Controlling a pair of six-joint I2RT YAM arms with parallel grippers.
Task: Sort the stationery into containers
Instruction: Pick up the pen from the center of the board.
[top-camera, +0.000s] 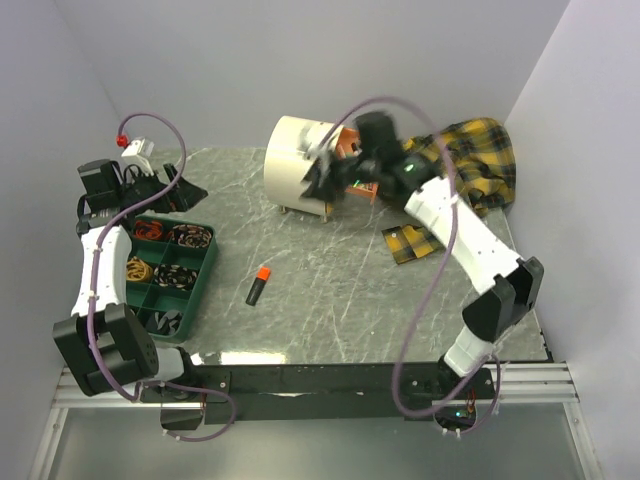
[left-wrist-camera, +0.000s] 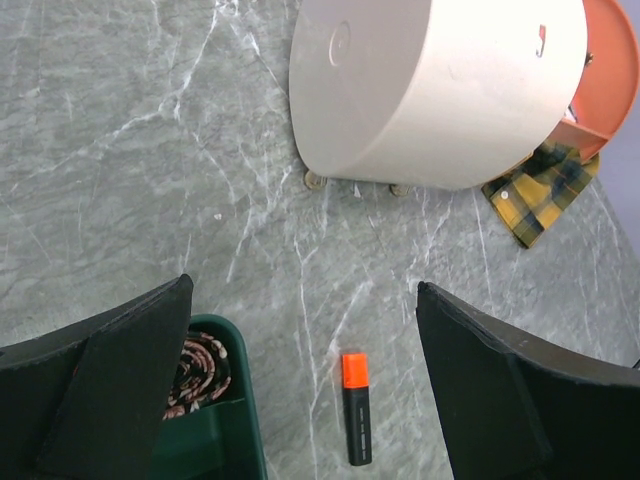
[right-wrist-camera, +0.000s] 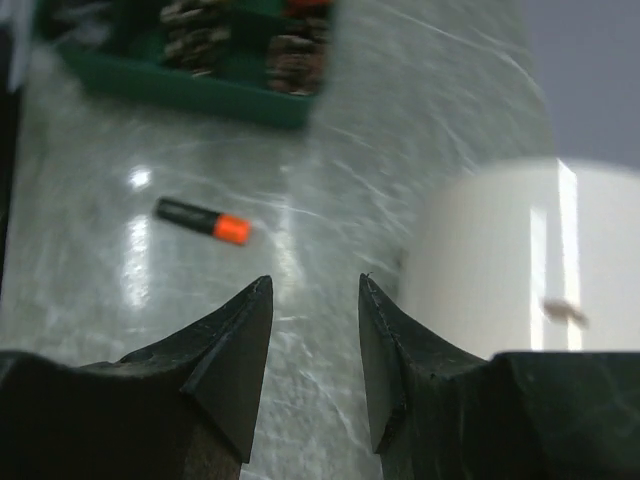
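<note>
Item: orange-capped black marker (top-camera: 259, 286), one piece, lying flat on the grey marbled desk (top-camera: 330, 290). It is on the near side of the cream cabinet (top-camera: 298, 168) and well apart from it, with its cap end turned toward the cabinet and nothing touching it. Container: orange drawer (left-wrist-camera: 603, 75), pulled out at the cabinet's right end; its contents cannot be made out. The cabinet is round-topped and rests on small feet at the far middle of the desk. Right end effector (right-wrist-camera: 315, 290): moving fast past the cabinet's right end beside the open drawer, fingers partly spread with a clear gap and nothing between them. Yellow plaid cloth (top-camera: 478, 160): bunched to the right of the cabinet, beyond the drawer, with a flap reaching forward on the desk. Green tray (top-camera: 203, 277): divided into compartments, to the near left of the cabinet and left of the marker, holding small coiled items in brown, black and tan. Left end effector (left-wrist-camera: 305, 300): far left of the cabinet, above the tray's far edge, fingers spread wide and empty.
</note>
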